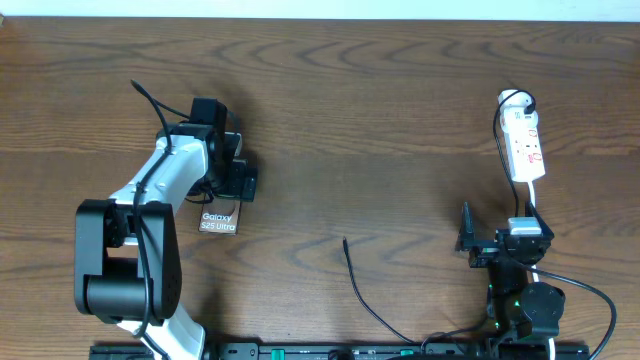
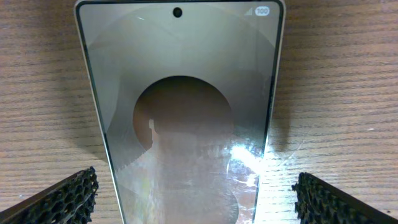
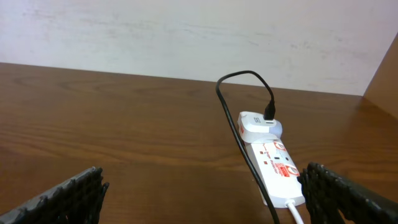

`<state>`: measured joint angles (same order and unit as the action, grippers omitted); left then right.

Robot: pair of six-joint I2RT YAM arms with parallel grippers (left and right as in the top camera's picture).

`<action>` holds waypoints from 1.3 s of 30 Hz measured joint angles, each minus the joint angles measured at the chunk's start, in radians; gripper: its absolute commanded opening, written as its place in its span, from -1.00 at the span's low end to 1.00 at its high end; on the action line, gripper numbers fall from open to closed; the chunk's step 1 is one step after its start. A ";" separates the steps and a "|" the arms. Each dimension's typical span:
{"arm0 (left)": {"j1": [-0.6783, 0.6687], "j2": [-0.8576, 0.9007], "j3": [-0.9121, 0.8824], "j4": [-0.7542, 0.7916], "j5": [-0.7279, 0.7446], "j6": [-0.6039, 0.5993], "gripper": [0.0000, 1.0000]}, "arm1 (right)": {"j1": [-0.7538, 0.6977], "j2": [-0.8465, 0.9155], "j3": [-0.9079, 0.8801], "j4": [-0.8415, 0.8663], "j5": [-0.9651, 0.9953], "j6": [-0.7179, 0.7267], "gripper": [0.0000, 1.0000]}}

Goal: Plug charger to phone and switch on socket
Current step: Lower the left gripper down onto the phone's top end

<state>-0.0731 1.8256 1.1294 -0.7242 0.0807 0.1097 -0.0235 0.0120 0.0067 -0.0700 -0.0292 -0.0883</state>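
The phone [image 2: 180,112] lies flat on the wooden table and fills the left wrist view, glossy and brownish. My left gripper [image 2: 196,202] hangs open over it, one finger [image 2: 62,199] on each side, touching nothing. From overhead only the phone's lettered end [image 1: 218,222] shows below the left gripper [image 1: 228,185]. The charger cable's plug tip [image 1: 345,241] lies loose mid-table. The white socket [image 1: 525,145] sits at the right, with a white adapter [image 3: 258,126] and black cable [image 3: 233,118] plugged in. My right gripper [image 3: 202,196] is open and empty, just short of the socket [image 3: 277,165].
The charger cable [image 1: 370,300] runs from the tip down toward the front edge. A white cord [image 3: 295,211] leaves the socket's near end toward the right arm [image 1: 525,290]. The left arm's base [image 1: 224,353] stands front left. A pale wall [image 3: 186,31] rises behind the table.
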 measured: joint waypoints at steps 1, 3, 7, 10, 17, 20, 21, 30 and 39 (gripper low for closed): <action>0.000 0.000 0.000 0.000 0.000 0.000 0.98 | 0.000 0.000 0.000 0.000 0.000 0.000 0.98; 0.000 0.000 0.000 0.000 0.002 0.000 0.98 | 0.000 0.000 0.000 0.000 0.000 0.000 0.98; 0.000 0.000 0.000 0.000 0.003 0.000 0.98 | 0.000 0.000 0.000 0.000 0.000 0.000 0.98; 0.000 0.000 0.000 0.000 0.003 0.000 0.98 | 0.000 0.000 0.000 0.000 0.000 0.000 0.99; 0.000 0.000 0.000 0.000 -0.005 0.000 0.98 | 0.000 0.000 0.000 0.000 0.000 0.000 0.99; 0.000 0.000 0.000 0.000 -0.008 0.000 0.98 | 0.000 0.000 0.000 0.000 0.000 0.000 0.98; 0.000 0.000 0.000 0.000 -0.008 0.000 0.98 | 0.000 0.000 0.000 0.000 0.000 0.000 0.98; 0.000 0.035 0.000 0.000 -0.009 0.000 0.98 | 0.000 0.000 0.000 0.000 0.000 0.000 0.98; 0.000 0.039 -0.003 0.005 -0.009 0.000 0.98 | 0.000 0.000 0.000 0.000 0.000 0.000 0.99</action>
<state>-0.0731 1.8648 1.1263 -0.7197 0.0719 0.1093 -0.0235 0.0120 0.0067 -0.0704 -0.0292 -0.0883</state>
